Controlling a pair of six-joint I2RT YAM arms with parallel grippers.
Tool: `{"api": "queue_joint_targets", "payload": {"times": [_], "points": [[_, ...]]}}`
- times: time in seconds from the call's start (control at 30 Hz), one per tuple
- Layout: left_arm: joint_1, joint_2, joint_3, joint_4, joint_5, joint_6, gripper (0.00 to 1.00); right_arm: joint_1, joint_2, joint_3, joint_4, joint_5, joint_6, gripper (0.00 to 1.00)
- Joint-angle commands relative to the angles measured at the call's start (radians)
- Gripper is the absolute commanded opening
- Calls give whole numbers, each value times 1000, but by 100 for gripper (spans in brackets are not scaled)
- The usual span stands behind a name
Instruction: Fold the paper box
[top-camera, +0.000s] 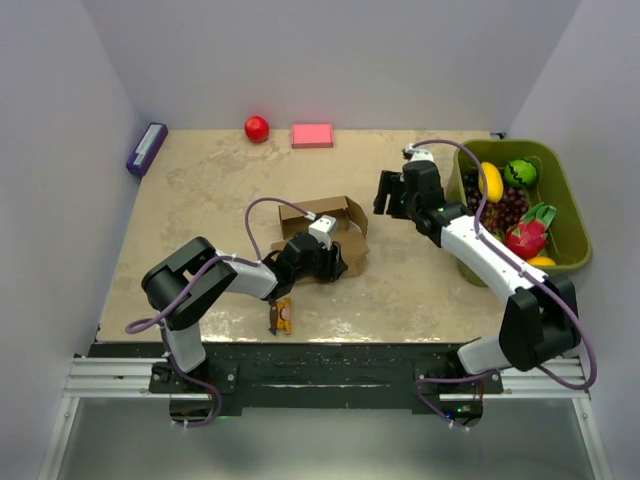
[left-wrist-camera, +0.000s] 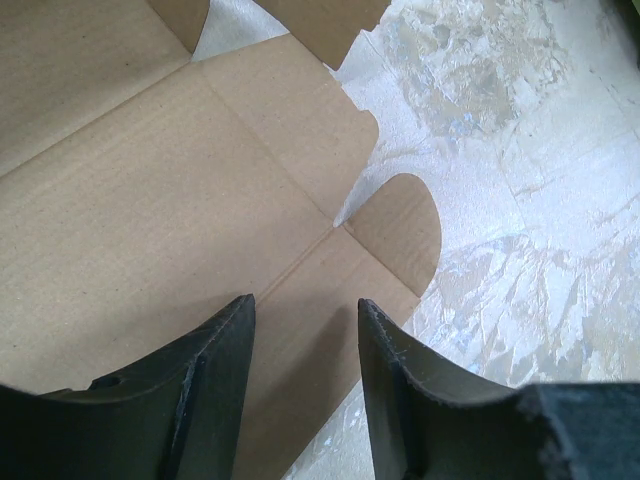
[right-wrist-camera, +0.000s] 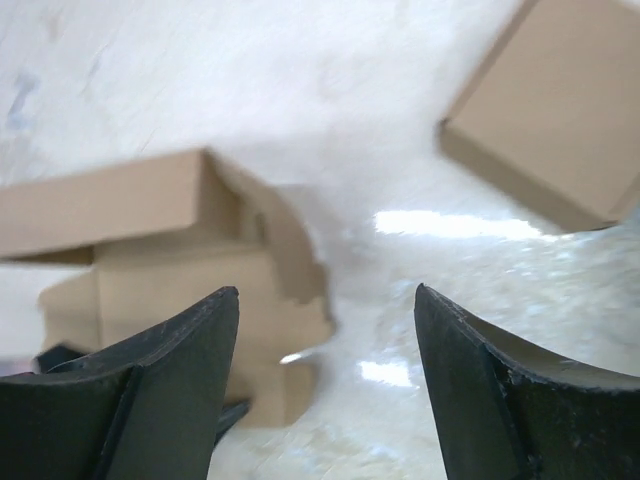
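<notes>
The paper box (top-camera: 335, 222) is lying near the middle of the table (top-camera: 200, 200), partly opened out, with one wall standing along its far side and rounded flaps spreading flat toward the right edge. The left gripper (left-wrist-camera: 305, 305) is hovering over the box's near part, its fingers (left-wrist-camera: 225, 370) standing apart with bare flat cardboard showing between them and nothing pinched. The right gripper (right-wrist-camera: 328, 292) is hanging just right of the box, toward the green basket (top-camera: 530, 148) at the far right corner, jaws spread wide and holding nothing.
</notes>
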Motion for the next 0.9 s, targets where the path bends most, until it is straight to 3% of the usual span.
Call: {"api": "queue_joint_targets", "payload": {"times": [0.0,0.2,0.43,0.87], "points": [[8,34,-34,-113,-17,-11,50,-53,58,22,29,15,-37,69],[9,33,-36,-112,-11,-11,50,-59,193,-5,143,-40,-75,57],[12,33,-37,-101,11,9,48,-59,239,-70,307,-232,-153,56],[37,45,-48,-90,46,32,46,-49,325,-74,450,-401,-235,54]]}}
